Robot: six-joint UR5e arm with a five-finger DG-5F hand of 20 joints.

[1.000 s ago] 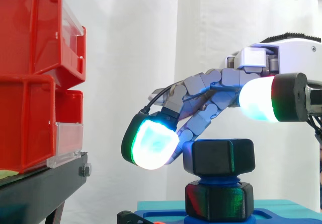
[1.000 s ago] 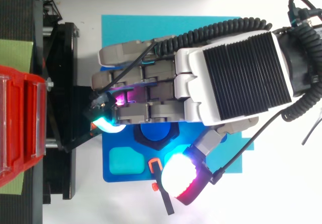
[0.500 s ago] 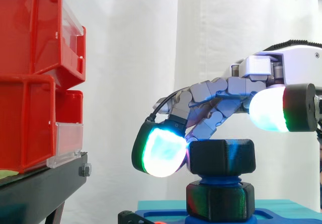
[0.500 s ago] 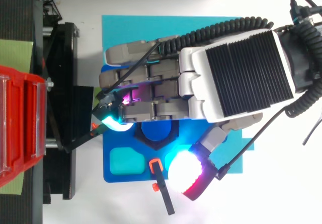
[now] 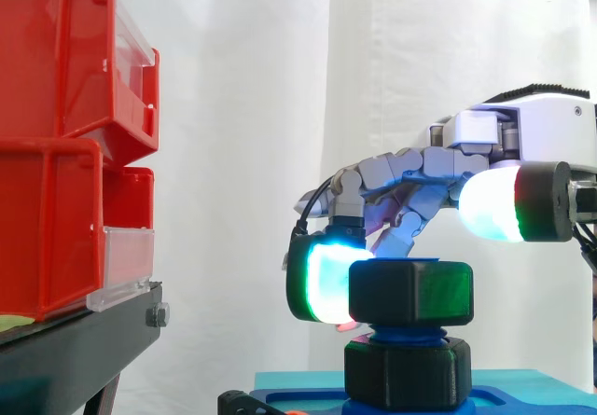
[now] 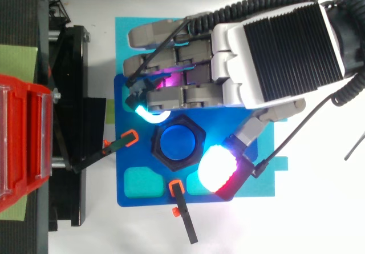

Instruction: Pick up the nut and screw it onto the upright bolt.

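Side view: at lower centre-right the nut [image 5: 410, 294] sits on the bolt [image 5: 401, 338]. It looks like rigid, light plastic, best taken by its flat flanks. The hand [image 5: 420, 168] arches over it, curled but gripping nothing: one fingertip [image 5: 322, 280] touches its left flank, and the thumb [image 5: 494, 205] is higher.

Top view: the nut [image 6: 157, 144] lies between fingertip and thumb.

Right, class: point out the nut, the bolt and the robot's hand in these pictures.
nut [image 5: 410, 294], side view, on its black hexagonal side face.
bolt [image 6: 178, 141], top view, on its round blue top end.
hand [image 6: 282, 43], top view, on its black ribbed back.
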